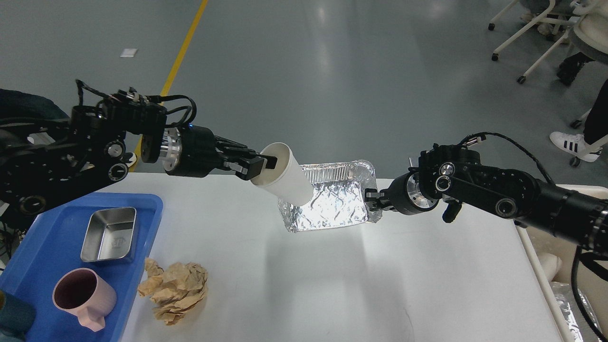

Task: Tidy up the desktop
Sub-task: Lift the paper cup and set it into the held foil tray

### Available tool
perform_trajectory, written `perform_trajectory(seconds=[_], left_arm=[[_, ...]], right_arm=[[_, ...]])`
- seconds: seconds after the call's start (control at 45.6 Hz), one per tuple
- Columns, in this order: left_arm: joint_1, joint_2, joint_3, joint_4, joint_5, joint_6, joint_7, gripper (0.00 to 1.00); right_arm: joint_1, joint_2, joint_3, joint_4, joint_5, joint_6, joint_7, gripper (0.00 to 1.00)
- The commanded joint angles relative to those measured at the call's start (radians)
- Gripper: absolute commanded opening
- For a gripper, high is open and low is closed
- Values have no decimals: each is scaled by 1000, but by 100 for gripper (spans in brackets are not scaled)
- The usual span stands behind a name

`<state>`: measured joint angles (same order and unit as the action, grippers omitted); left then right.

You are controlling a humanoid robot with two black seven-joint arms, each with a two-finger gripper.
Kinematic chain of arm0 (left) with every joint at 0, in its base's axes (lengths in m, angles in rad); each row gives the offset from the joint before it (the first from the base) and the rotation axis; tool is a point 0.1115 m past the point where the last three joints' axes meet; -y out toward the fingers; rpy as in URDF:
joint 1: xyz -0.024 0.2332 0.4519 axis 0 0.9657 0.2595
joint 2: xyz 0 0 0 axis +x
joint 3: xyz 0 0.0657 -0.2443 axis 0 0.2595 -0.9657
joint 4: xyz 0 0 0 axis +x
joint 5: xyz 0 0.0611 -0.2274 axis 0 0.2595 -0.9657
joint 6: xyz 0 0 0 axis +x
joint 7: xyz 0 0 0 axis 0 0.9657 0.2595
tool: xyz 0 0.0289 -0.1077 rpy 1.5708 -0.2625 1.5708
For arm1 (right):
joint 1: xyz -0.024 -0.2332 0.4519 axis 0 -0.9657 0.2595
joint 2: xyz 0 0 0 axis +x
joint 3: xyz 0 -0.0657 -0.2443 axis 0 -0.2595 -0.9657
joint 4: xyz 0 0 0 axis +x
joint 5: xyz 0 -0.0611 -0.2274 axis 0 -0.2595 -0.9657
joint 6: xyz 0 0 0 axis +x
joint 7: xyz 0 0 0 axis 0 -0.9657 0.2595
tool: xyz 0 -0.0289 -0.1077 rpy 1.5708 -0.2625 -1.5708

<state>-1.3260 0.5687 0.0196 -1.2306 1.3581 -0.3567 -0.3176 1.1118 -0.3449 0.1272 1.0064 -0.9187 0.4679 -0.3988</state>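
The white desktop (332, 285) fills the lower part of the head view. My left gripper (260, 167) is shut on the rim of a white paper cup (286, 175), held in the air and tilted, its base over the left side of a foil tray (332, 204). My right gripper (371, 200) is shut on the foil tray's right rim and holds it tilted above the desktop. A crumpled brown paper ball (175, 290) lies on the desktop at the front left.
A blue plastic tray (38, 256) at the left edge holds a steel dish (109, 233) and a pink mug (83, 298). A cream bin (565, 266) stands past the right edge. Chairs and people's feet are on the floor behind.
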Motion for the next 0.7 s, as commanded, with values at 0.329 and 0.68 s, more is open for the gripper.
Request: perform_trajectory(seconds=[0.329, 0.68], left_arm=[[-16, -377, 48, 365, 32, 18, 38, 0], [-15, -423, 106, 393, 79, 84, 80, 0]], right_arm=[[5, -8, 9, 14, 12, 3, 0, 0], [0, -5, 11, 15, 12, 5, 0, 0]])
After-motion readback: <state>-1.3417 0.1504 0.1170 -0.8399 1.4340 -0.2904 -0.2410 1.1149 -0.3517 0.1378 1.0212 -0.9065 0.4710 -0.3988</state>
